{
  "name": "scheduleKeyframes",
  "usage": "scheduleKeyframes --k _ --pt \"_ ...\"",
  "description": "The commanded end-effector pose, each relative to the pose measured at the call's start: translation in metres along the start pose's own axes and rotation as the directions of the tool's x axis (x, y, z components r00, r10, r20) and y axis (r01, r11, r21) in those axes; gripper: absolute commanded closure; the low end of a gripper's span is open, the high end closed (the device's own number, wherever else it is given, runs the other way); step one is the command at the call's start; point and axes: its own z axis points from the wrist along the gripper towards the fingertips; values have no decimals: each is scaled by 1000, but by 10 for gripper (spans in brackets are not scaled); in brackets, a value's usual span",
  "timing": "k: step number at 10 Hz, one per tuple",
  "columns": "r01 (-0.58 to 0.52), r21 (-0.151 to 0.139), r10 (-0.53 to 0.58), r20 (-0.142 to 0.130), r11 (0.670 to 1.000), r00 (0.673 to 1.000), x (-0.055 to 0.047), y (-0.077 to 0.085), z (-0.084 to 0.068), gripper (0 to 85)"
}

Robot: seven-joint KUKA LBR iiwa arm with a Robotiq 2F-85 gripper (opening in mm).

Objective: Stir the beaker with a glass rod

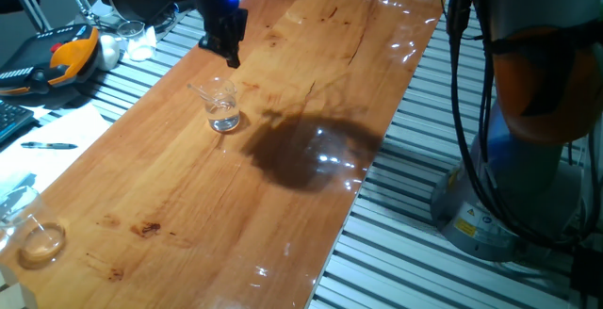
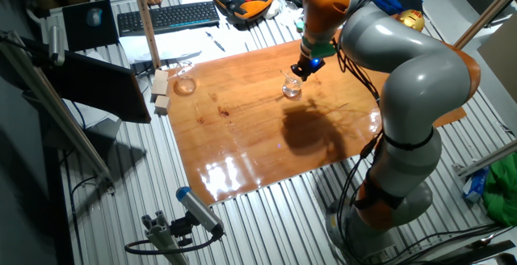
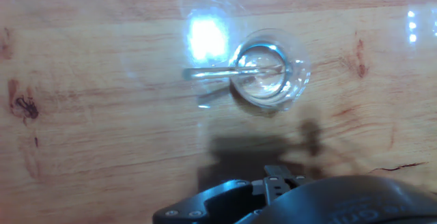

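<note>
The gripper (image 1: pixel 233 57), jaw state unclear, hovers above the beaker (image 1: pixel 223 107); next, grasp the glass rod (image 3: pixel 229 72) leaning inside it.

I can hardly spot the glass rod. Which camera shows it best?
The hand view: the glass rod lies across the beaker rim, seen from above. One fixed view shows a faint sliver; the other fixed view shows one too.

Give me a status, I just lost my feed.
Gripper above the beaker, holding nothing; jaws' state unclear. Rod leaning in beaker, untouched. Nothing in the way.
</note>
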Motion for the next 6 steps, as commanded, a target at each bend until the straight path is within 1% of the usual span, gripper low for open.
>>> scheduleKeyframes --k 1,2,4,6 --pt "-5 5 5 0 1000 1000 0 4 1 850" --pt "-8 12 8 1 1000 1000 -1 7 2 850" --pt "-17 11 17 4 1000 1000 -7 14 6 850" --pt "-23 9 23 5 1000 1000 -9 19 8 850"
